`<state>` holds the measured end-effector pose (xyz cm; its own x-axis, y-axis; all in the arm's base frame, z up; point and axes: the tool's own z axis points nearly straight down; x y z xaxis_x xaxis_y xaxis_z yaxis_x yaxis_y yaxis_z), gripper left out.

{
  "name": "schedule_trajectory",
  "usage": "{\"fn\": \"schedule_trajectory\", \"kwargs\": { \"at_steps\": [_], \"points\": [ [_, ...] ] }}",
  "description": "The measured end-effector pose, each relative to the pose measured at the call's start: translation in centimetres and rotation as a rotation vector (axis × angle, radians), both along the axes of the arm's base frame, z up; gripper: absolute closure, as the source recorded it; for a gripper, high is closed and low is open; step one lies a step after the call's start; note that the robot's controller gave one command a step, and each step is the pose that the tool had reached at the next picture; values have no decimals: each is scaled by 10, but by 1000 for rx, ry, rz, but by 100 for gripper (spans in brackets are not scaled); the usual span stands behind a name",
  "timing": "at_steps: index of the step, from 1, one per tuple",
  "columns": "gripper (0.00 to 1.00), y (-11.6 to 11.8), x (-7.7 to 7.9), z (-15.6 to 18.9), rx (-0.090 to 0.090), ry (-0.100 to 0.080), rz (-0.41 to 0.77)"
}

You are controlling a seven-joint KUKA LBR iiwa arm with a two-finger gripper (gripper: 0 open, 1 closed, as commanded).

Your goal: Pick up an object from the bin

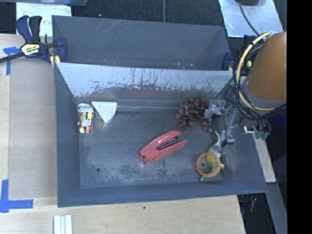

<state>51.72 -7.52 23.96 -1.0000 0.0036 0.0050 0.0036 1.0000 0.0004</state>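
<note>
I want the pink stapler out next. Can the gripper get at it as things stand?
Probably yes: the pink stapler lies alone mid-bin, nothing on it or between it and the gripper.

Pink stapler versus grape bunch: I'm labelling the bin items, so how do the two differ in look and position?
Colour: the pink stapler is bright pink with a dark slot on top, while the grape bunch is dark purple.
Shape: the pink stapler is one long smooth body, the grape bunch a knobbly cluster.
Place: the pink stapler lies slantwise mid-floor, and the grape bunch sits close to the back wall.
Both rest loose on the floor of the bin, apart from each other.
</note>
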Motion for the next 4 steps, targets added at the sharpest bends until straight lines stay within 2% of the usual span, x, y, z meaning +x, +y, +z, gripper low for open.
{"fn": "schedule_trajectory", "kwargs": {
  "at_steps": [1,2,3,4],
  "points": [
    [0,0,1,5,-1,-9,3],
    [0,43,22,-69,-2,-13,104],
    [0,-32,-1,-77,-4,-14,350],
    [0,35,28,-94,1,-14,491]
  ]
}}
